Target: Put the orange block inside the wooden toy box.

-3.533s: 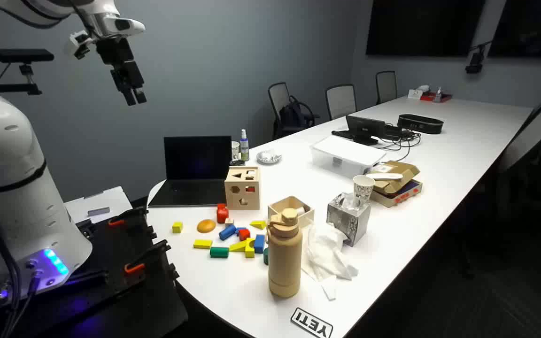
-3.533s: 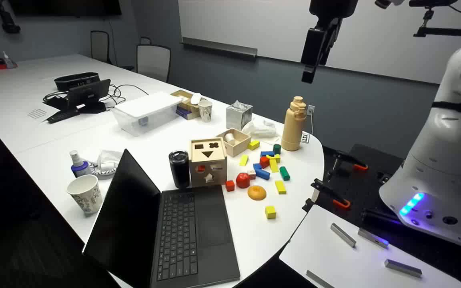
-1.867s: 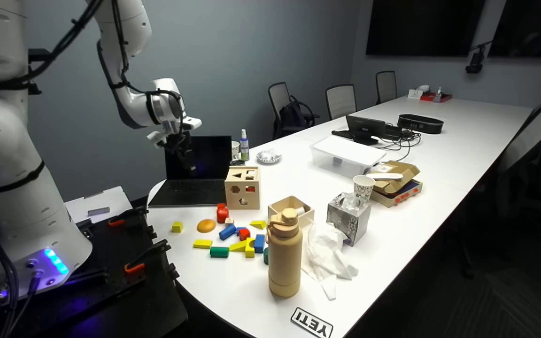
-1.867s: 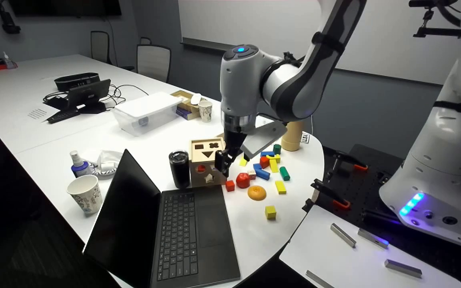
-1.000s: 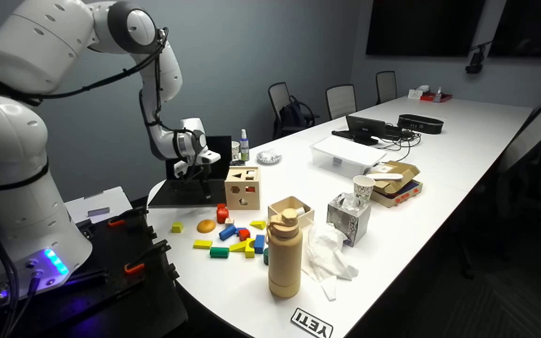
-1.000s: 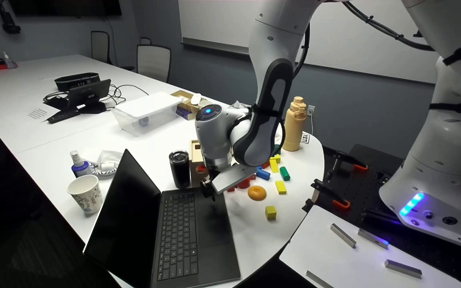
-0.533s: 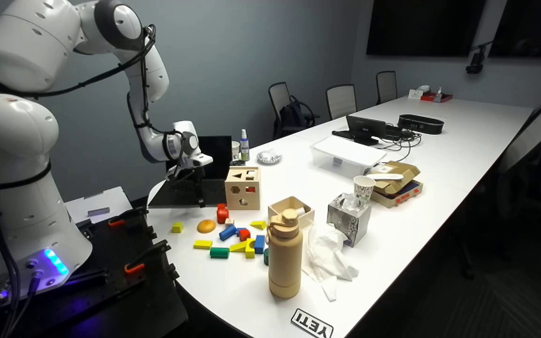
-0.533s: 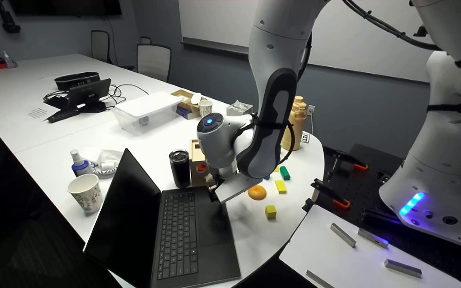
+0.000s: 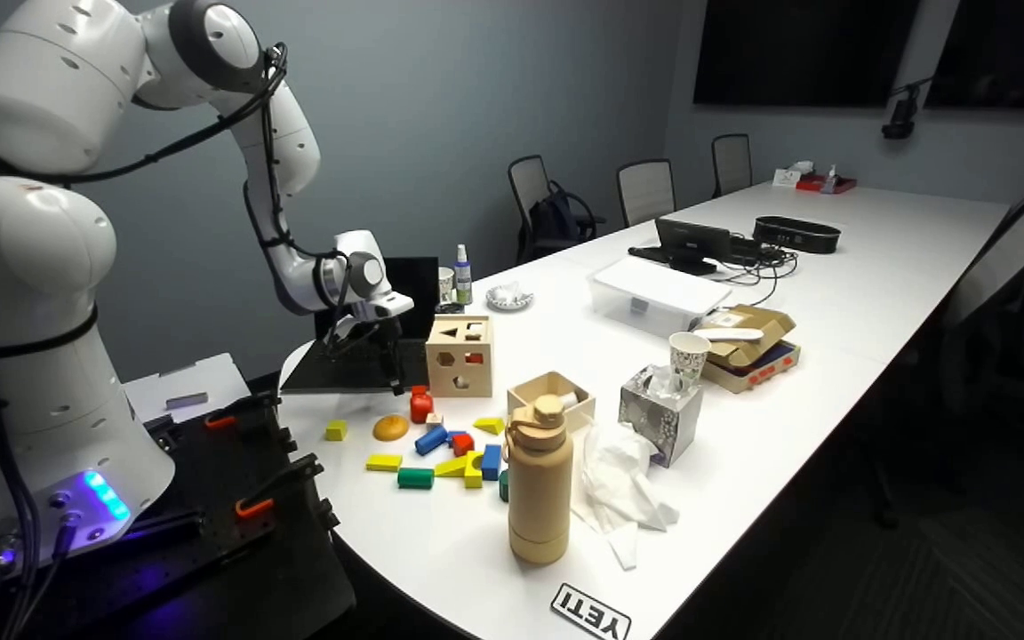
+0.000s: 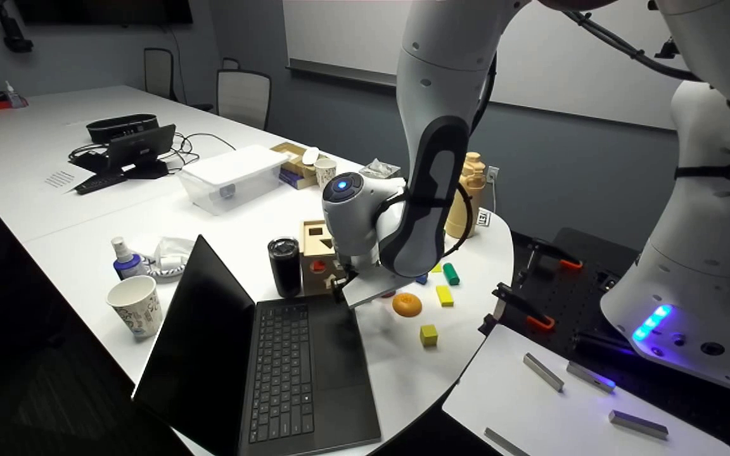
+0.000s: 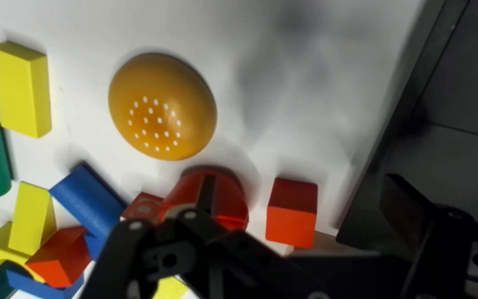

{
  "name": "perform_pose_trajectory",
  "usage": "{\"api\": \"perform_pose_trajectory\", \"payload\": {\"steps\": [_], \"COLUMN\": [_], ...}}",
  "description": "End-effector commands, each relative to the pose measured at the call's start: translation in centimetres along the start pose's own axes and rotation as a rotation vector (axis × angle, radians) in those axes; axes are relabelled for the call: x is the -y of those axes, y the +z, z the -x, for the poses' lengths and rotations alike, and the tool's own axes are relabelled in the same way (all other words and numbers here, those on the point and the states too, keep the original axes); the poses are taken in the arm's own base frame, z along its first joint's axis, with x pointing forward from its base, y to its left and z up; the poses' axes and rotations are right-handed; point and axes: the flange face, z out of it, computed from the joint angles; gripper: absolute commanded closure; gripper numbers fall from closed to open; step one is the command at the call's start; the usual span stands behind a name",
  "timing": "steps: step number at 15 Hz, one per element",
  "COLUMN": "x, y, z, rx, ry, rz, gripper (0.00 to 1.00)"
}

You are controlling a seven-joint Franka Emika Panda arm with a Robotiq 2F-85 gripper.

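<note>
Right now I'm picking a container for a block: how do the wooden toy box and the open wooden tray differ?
The wooden toy box is a taller cube; the open wooden tray is shallow. The box's top has shaped holes; the tray's is fully open. Both are light wood.

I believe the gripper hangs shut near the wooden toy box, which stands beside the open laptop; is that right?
Not quite: the gripper is open; its fingers stand wide apart in the wrist view. It does hang near the wooden toy box, which stands beside the open laptop.
</note>
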Motion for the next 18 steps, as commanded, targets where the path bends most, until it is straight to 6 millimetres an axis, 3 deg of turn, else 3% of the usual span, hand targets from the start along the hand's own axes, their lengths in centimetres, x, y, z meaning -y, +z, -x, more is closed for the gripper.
{"api": "perform_pose_trajectory", "payload": {"steps": [1, 13, 14, 16, 18], "x": [-0.2, -0.2, -0.3, -0.3, -0.3], "y": [0.7, 2.5, 2.6, 2.7, 2.6], "z": [-1.1, -2.6, -2.6, -2.6, -2.6], "rx": [-0.026, -0.019, -0.017, -0.016, -0.015], "ry": [0.032, 0.065, 0.067, 0.069, 0.068], "rz": [-0.039, -0.105, -0.105, -0.112, -0.119], "gripper": [0.0, 0.0, 0.25, 0.34, 0.5]}}
